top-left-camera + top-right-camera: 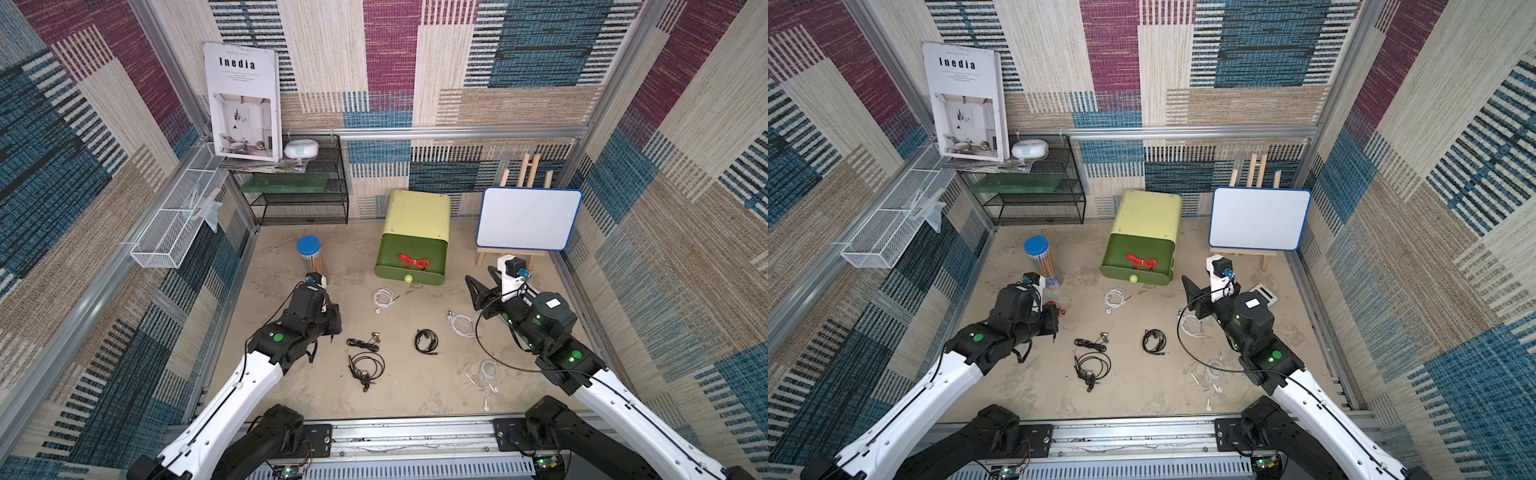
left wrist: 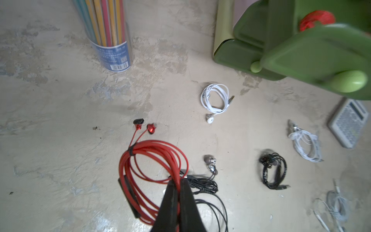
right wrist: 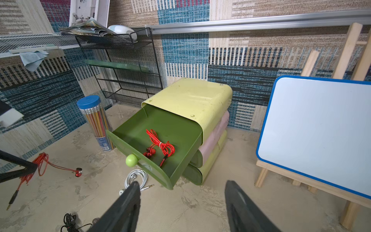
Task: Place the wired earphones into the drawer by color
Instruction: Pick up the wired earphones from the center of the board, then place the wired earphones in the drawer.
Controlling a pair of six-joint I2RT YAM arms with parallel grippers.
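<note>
Left claw [image 2: 179, 181] was clenched on the red earphones [image 2: 152, 158]. Right claw [image 3: 182, 182] stood wide apart, empty, facing the open drawer [image 3: 138, 128], which held a second red set [image 3: 160, 145].

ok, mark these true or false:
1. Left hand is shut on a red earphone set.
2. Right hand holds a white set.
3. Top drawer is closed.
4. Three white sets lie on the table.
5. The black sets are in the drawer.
1. True: the left hand pinches the coiled red wired earphone set.
2. False: the right hand is open and empty.
3. False: the dark green top drawer is pulled open, and a second red earphone set lies in it.
4. True: three white coiled earphone sets lie on the beige tabletop.
5. False: all three black earphone sets lie on the tabletop.
</note>
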